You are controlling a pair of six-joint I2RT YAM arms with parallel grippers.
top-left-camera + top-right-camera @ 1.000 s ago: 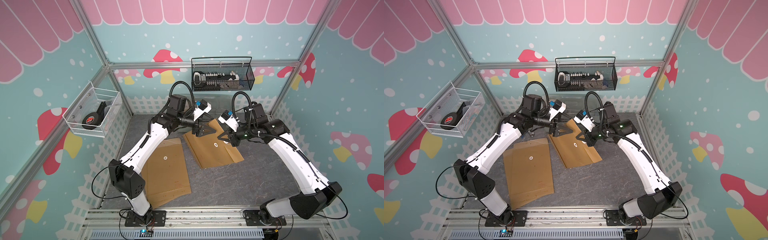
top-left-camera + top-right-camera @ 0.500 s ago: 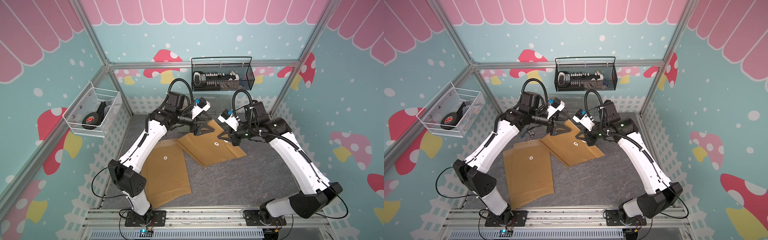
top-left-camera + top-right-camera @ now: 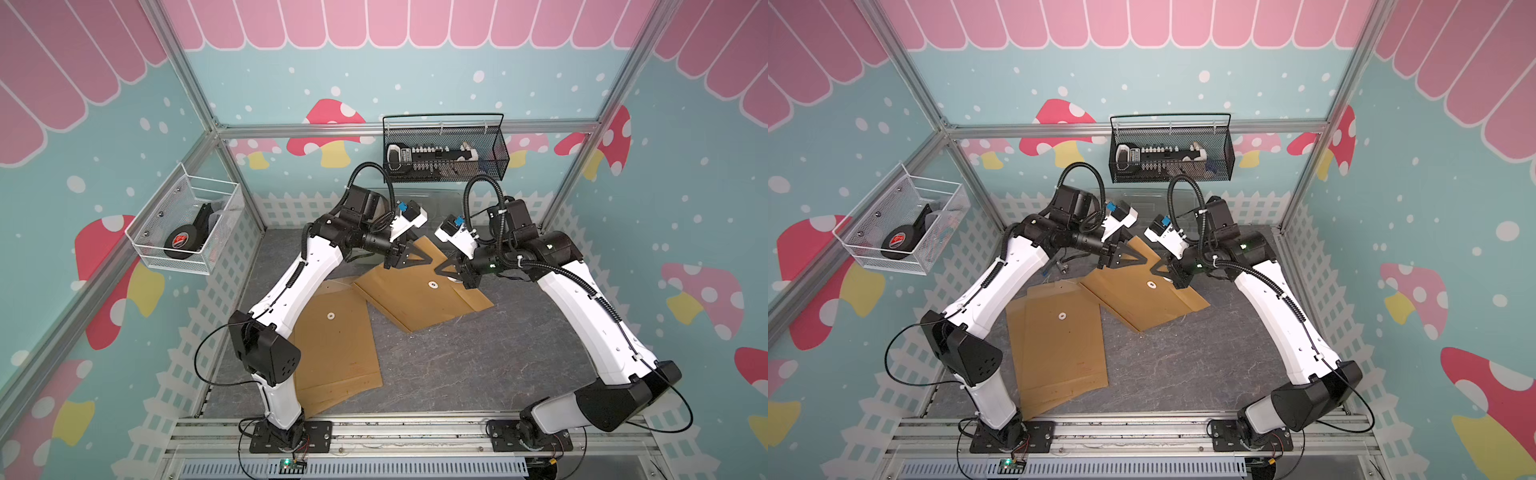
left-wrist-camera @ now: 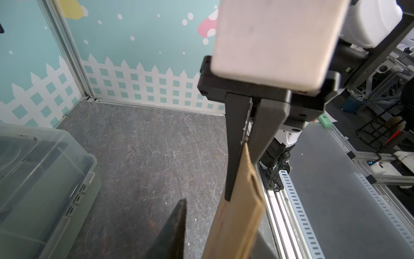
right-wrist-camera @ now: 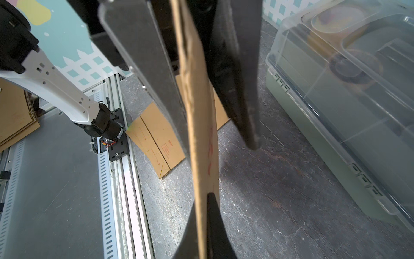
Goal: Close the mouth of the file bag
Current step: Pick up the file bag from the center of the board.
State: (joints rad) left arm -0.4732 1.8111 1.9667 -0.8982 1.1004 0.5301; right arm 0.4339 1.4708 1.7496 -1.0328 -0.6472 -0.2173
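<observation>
Right fingers (image 4: 235,145) pinch file bag (image 4: 237,224) edge, left fingers (image 5: 143,67) spread either side.
If I clamp left skewed, I reckon the bag creases or slips my right pinch.

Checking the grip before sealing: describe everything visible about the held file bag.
The file bag is brown kraft paper with a white round disc. Its near part rests on the grey floor; its far mouth end is lifted, pinched by the right end effector, with the left end effector straddling it.
</observation>
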